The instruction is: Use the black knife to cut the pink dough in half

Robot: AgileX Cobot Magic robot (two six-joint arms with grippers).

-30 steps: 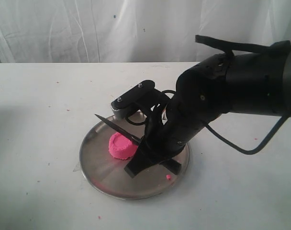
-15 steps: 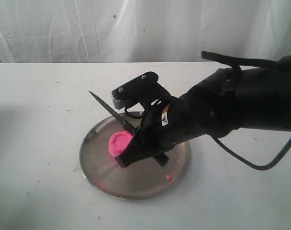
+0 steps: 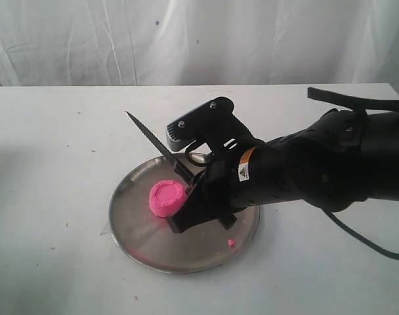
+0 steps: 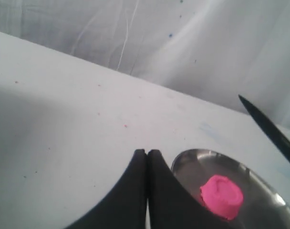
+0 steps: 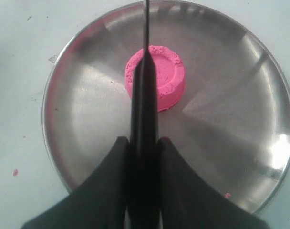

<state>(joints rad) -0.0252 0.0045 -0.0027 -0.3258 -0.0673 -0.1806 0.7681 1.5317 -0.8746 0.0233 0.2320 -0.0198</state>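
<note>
Leftmost, the left gripper (image 4: pixel 147 151) hangs above the white table (image 3: pixel 48 197), its jaws pressed together with nothing between them. It has no part in the cut.

Next comes the round steel plate (image 3: pixel 140 252), which lies flat on the table. It holds the pink dough (image 3: pixel 167 198), one whole round lump with a dimpled top, sitting left of the plate's middle. A small pink crumb (image 3: pixel 231 243) lies apart from it near the front right rim. The dough looks soft and light, so it should give way under a blade. It may also smear, stick to the steel or slide on the smooth plate rather than split cleanly.

Above the lump slants the black knife (image 3: pixel 153 141), its tip raised up and to the left and the blade apparently clear of the dough. In the right wrist view the blade lines up over the lump, a little off its centre.

To the right, the right gripper (image 3: pixel 199 210) has its jaws partly closed on the knife's handle. That is the sensible place to hold so slim and stiff a tool.
</note>
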